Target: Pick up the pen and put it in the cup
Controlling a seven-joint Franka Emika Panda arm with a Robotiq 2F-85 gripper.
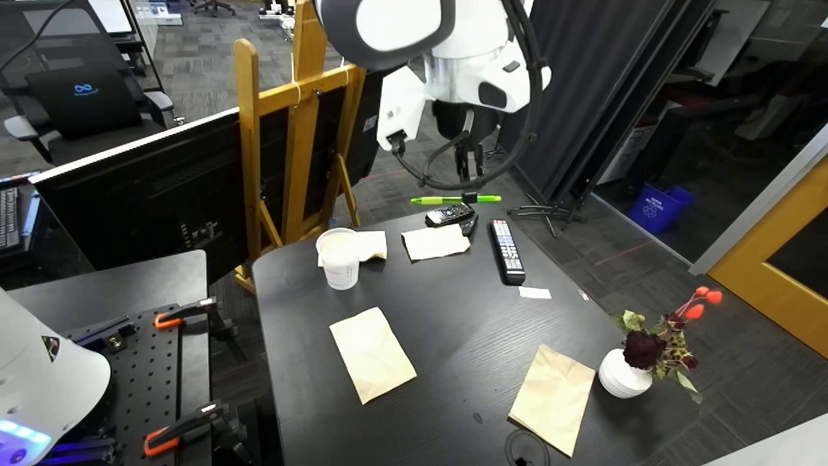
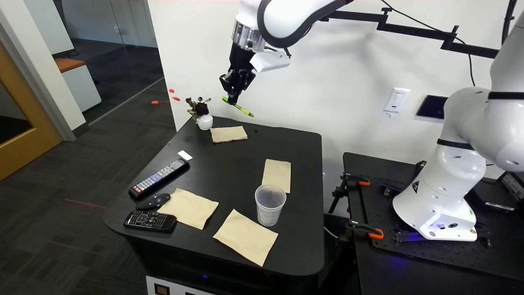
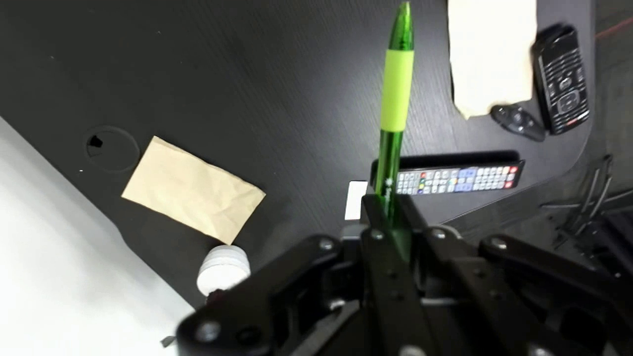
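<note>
A slim green pen (image 3: 394, 99) is held high in the gripper (image 2: 232, 99), whose two black fingers (image 3: 411, 217) press against opposite sides of the barrel. They grip off the middle, so one end juts out further than the other. The pen lies on its side rather than upright, looking like glossy, see-through green plastic with a paler lime sleeve, probably the finger grip, and a cone-shaped tip. Well apart from the gripper and lower, outside the wrist view, the cup (image 2: 268, 215) stands upright on the table (image 2: 229, 172), its round mouth up to receive the pen, which probably needs turning end-down to go in. The cup looks like thin, frosted plastic, slightly tapered. The height of the hold likely keeps the pen clear of everything beneath. Lower than the gripper lie four creased tan papers (image 2: 188, 207), two near the cup; a long black remote (image 2: 159, 178) with a white slip (image 2: 185, 155) just beside its end; a rounded fob (image 2: 153, 201); and a squat handset (image 2: 150, 221). Also below, showing beside the fingers in the wrist view, a ridged, round white vase (image 3: 222, 271) holds dark, dried-looking flowers (image 2: 201, 108). The table is black with a wood-like grain.
</note>
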